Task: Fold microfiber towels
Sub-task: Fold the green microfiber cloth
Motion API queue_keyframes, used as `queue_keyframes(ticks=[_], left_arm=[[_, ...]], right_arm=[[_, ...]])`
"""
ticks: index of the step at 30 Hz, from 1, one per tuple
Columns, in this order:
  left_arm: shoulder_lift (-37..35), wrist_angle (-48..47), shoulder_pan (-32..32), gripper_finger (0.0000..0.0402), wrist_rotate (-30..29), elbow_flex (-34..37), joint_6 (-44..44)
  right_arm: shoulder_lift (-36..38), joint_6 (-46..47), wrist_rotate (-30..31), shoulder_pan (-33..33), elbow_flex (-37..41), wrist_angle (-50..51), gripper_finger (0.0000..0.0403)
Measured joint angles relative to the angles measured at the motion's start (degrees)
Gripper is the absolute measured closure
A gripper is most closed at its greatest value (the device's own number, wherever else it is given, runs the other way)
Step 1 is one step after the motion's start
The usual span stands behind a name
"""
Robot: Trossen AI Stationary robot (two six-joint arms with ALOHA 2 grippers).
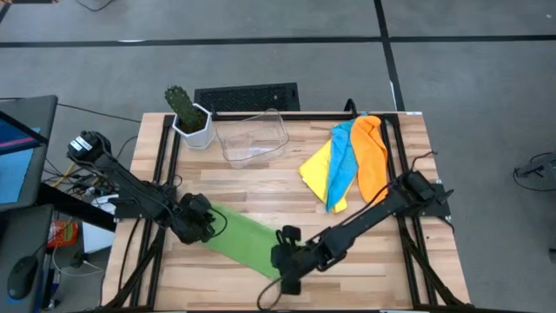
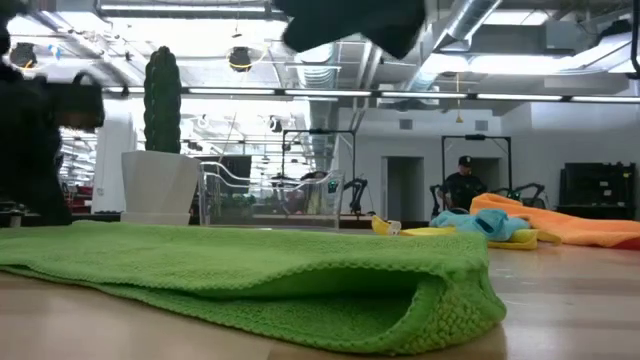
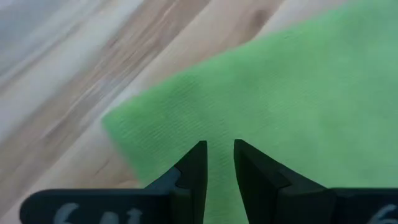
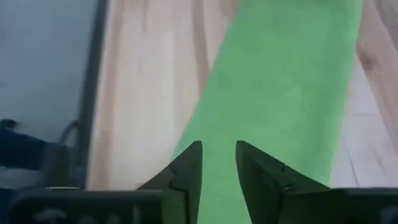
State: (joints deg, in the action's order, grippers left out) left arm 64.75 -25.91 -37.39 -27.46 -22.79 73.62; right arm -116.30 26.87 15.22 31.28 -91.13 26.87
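Note:
The green microfiber towel lies folded into a long strip, running slantwise across the near middle of the wooden table. Its folded edge shows at the end nearest the low camera. My left gripper hovers over the strip's left end. Its fingers stand a little apart, with only the cloth below showing between them. My right gripper hovers over the strip's near right end, looking along it. Its fingers are also apart with nothing between them. The yellow, light blue and orange towels lie in a loose heap at the far right.
A clear plastic bin stands at the far middle of the table. A cactus in a white pot stands to its left. Bare wood shows between the green strip and the heap. A person stands in the room beyond the table.

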Motion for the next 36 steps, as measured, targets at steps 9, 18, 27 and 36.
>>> queue_keyframes(ticks=[9, 18, 27, 36], left_arm=[[-5.8, 0.1, 0.4, 0.0331, -7.5, -5.6, -5.4], [-3.1, 3.7, 3.9, 0.0331, -8.9, -3.7, -6.2], [6.2, 6.3, 8.5, 0.0331, -8.8, -2.1, -11.7], [15.2, 8.0, 11.6, 0.0331, -7.1, -2.1, -13.9]], right_arm=[[-0.2, 6.8, 5.5, -1.7, 13.2, -20.8, 0.0317], [-0.2, 17.1, 9.2, -1.4, 23.7, -27.8, 0.0355], [-0.7, 23.3, 10.1, -1.1, 28.7, -29.5, 0.0382], [-0.5, 25.7, 10.6, -0.1, 30.0, -29.6, 0.0373]])
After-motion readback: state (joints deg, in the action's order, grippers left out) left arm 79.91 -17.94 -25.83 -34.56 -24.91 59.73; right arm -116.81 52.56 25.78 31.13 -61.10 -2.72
